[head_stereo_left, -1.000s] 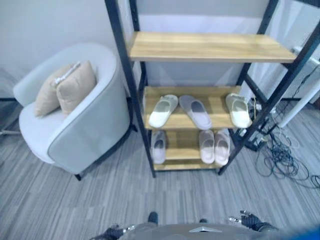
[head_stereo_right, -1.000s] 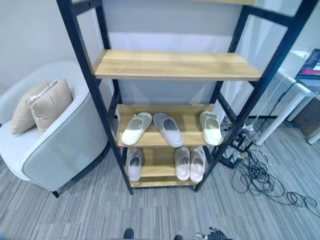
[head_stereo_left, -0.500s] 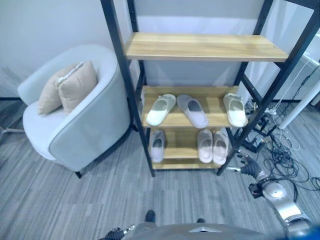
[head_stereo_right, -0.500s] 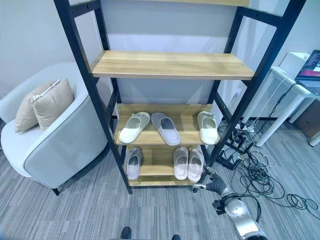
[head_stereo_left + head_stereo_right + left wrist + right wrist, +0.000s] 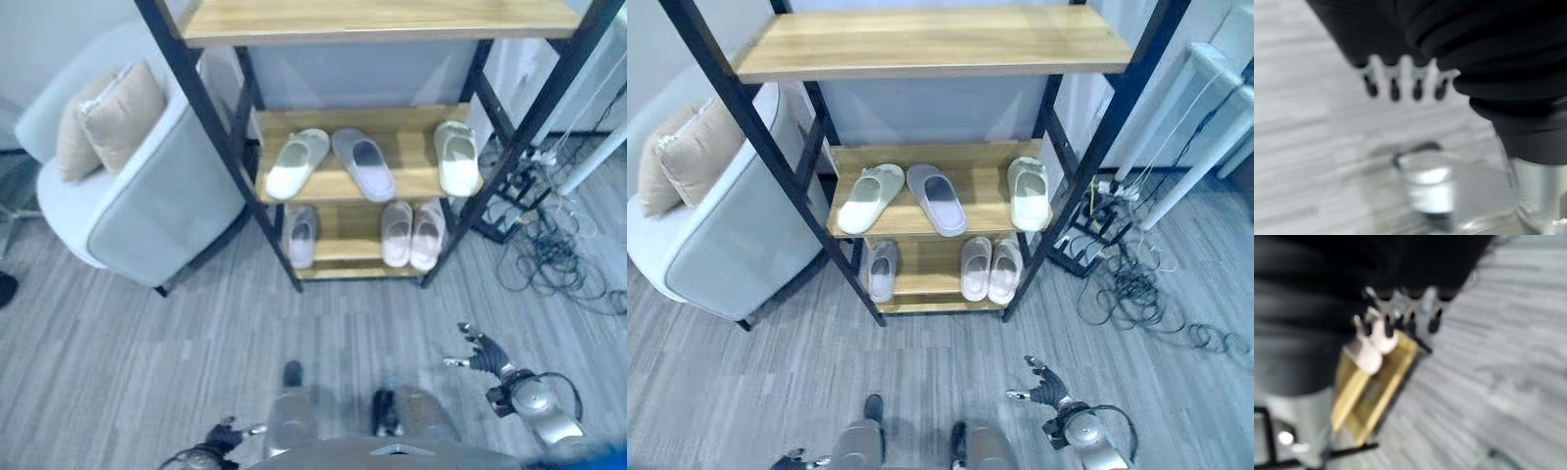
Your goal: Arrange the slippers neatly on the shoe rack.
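text: none legible | labels: none | numbers: none | signs: none | surfaces checked: slippers [image 5: 939, 199], shoe rack [image 5: 921, 44], armchair [image 5: 735, 245], cushions [image 5: 686, 152]

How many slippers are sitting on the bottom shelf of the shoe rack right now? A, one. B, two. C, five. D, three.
D: the bottom shelf holds a lone grey slipper on its left side and a pinkish pair side by side on its right, which makes three; the other three slippers lie on the shelf above.
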Available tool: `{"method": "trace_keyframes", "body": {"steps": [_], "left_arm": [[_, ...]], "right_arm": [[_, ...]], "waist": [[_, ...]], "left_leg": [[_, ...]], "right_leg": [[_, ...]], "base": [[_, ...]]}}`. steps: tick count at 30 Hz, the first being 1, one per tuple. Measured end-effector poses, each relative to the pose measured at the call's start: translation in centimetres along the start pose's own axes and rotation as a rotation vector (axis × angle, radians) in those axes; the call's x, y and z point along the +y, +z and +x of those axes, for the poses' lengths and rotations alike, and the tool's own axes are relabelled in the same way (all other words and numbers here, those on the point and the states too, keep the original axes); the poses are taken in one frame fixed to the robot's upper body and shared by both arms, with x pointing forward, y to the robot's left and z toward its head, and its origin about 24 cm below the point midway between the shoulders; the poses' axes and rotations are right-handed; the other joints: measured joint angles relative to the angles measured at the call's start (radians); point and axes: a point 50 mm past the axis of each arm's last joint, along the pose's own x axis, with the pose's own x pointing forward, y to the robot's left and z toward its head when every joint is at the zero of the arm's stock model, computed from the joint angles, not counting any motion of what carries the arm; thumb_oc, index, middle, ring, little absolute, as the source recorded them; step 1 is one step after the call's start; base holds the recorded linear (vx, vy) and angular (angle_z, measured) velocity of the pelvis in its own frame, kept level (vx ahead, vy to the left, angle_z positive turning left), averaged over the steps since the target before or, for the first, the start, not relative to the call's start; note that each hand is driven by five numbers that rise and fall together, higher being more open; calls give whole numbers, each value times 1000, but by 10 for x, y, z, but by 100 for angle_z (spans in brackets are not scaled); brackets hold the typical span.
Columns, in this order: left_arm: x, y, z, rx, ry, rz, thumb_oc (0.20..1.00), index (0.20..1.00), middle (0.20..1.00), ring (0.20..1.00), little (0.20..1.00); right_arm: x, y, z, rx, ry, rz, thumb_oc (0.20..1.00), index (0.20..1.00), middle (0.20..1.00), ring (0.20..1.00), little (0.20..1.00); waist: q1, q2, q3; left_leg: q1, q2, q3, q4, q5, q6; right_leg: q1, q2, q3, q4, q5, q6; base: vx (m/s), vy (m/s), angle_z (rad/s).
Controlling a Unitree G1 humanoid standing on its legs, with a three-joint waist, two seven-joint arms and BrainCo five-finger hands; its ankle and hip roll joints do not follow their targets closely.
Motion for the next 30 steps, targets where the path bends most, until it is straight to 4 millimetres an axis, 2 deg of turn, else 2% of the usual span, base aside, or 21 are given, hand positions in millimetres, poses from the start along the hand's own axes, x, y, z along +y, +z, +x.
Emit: {"method": "trace_keyframes", "body": {"steps": [1,2,3,6,9,10,11,13,14,16,17,18,19,20,21,22,24,25,27,28,30], "left_arm": [[-7,3,1,-6,-14,-8,1000,1000,1000,1000,1000],[-14,3,1,6,-30,-15,1000,1000,1000,1000,1000],[-19,0,1,23,-41,-18,1000,1000,1000,1000,1000],[-35,-14,-4,70,-72,-49,1000,1000,1000,1000,1000],[-39,-19,-5,109,-81,-60,1000,1000,1000,1000,1000],[-38,-17,-4,101,-79,-57,1000,1000,1000,1000,1000],[-38,-18,-4,103,-80,-46,1000,1000,1000,1000,1000],[-31,-12,-2,88,-66,-28,1000,1000,1000,1000,1000],[-23,-10,-1,81,-56,15,1000,1000,1000,1000,1000],[-15,-6,0,54,-42,45,1000,1000,1000,1000,1000],[-13,-3,1,43,-36,48,1000,1000,1000,1000,1000],[-9,1,1,28,-26,39,1000,1000,1000,1000,1000],[-8,5,2,20,-21,40,1000,1000,1000,1000,1000],[-8,16,5,-3,-22,47,1000,1000,1000,1000,1000],[-8,20,5,-14,-23,46,1000,1000,1000,1000,1000],[-8,23,6,-22,-22,47,1000,1000,1000,1000,1000],[-6,19,5,-7,-14,51,1000,1000,1000,1000,1000],[-5,17,5,1,-6,52,1000,1000,1000,1000,1000],[-2,11,5,26,6,57,1000,1000,1000,1000,1000],[-2,10,4,26,10,53,1000,1000,1000,1000,1000],[-4,6,3,28,4,51,1000,1000,1000,1000,1000]], "right_arm": [[-5,6,4,-12,-16,-9,1000,1000,1000,1000,1000],[-8,10,8,-15,-24,-10,1000,1000,1000,1000,1000],[-6,17,12,-30,-15,-19,1000,1000,1000,1000,1000],[-1,26,16,-64,10,-46,1000,1000,1000,1000,1000],[4,17,12,-35,25,-55,1000,1000,1000,1000,1000],[7,10,11,-10,41,-55,1000,1000,1000,1000,1000],[11,4,8,14,52,-48,1000,1000,1000,1000,1000],[25,-10,4,65,90,-31,1000,1000,1000,1000,1000],[36,-14,2,83,112,-16,1000,1000,1000,1000,1000],[47,-18,-1,93,140,-2,1000,1000,1000,1000,1000],[50,-19,-1,98,145,5,1000,1000,1000,1000,1000],[53,-18,-1,100,148,10,1000,1000,1000,1000,1000],[54,-19,-1,102,149,11,1000,1000,1000,1000,1000],[51,-14,2,88,143,3,1000,1000,1000,1000,1000],[50,-12,3,81,141,1,1000,1000,1000,1000,1000],[50,-9,4,70,142,-3,1000,1000,1000,1000,1000],[53,-1,7,37,156,-15,1000,1000,1000,1000,1000],[53,-1,7,36,159,-17,1000,1000,1000,1000,1000],[57,-1,6,41,176,-28,1000,1000,1000,1000,1000],[60,-5,4,54,178,-20,1000,1000,1000,1000,1000],[65,-16,-2,87,193,-21,1000,1000,1000,1000,1000]], "waist": [[26,13,6],[28,28,14],[36,45,29],[76,76,31],[61,45,18],[66,33,13],[67,23,6],[57,-3,1],[46,-19,-11],[41,-23,-23],[33,-34,-36],[27,-27,-43],[25,-21,-38],[22,13,-27],[26,26,-25],[31,40,-19],[30,48,-16],[27,45,-21],[22,18,-26],[19,-2,-22],[21,-21,-37]], "left_leg": [[1,-21,2,-124,33,-6],[6,-24,4,-255,68,-4],[29,-40,3,-362,86,-3],[60,-31,1,-355,107,19],[70,-62,-1,-354,128,41],[85,-76,3,-356,143,62],[112,-85,3,-358,158,85],[164,-96,45,-354,290,155],[185,-111,55,-353,270,174],[208,-136,59,-353,235,206],[217,-161,59,-353,238,207],[226,-194,48,-349,217,237],[225,-208,27,-325,196,266],[227,-214,3,-297,182,279],[230,-213,2,-287,177,280],[251,-214,-4,-284,162,270],[288,-217,-2,-286,144,245],[292,-217,-4,-286,136,233],[303,-228,-6,-291,126,217],[312,-236,-7,-289,120,216],[316,-246,-27,-290,111,211]], "right_leg": [[23,10,19,-90,37,20],[60,26,26,-176,73,45],[120,51,69,-258,141,19],[226,81,110,-386,164,17],[264,80,141,-414,156,19],[272,69,156,-416,156,20],[283,64,173,-414,143,41],[294,42,174,-327,111,96],[259,18,164,-226,104,120],[163,-23,143,-4,105,156],[112,-61,135,108,103,171],[73,-112,126,158,104,198],[46,-127,129,188,129,203],[24,-136,126,220,132,205],[20,-134,126,215,132,207],[11,-143,117,183,131,206],[9,-166,91,-3,136,212],[14,-167,87,-117,149,222],[50,-158,99,-398,231,246],[63,-159,95,-452,294,243],[84,-154,96,-447,345,234]], "base": [[365,103,0],[373,123,-11],[377,133,-8],[393,198,-61],[277,196,-42],[208,191,-51],[212,201,-68],[169,178,-49],[133,166,-25],[79,114,-8],[80,112,29],[123,136,41],[189,75,67],[141,16,48],[146,-36,47],[103,-78,14],[155,-147,5],[95,-111,0],[17,-109,13],[1,-174,31],[19,-165,30]]}}
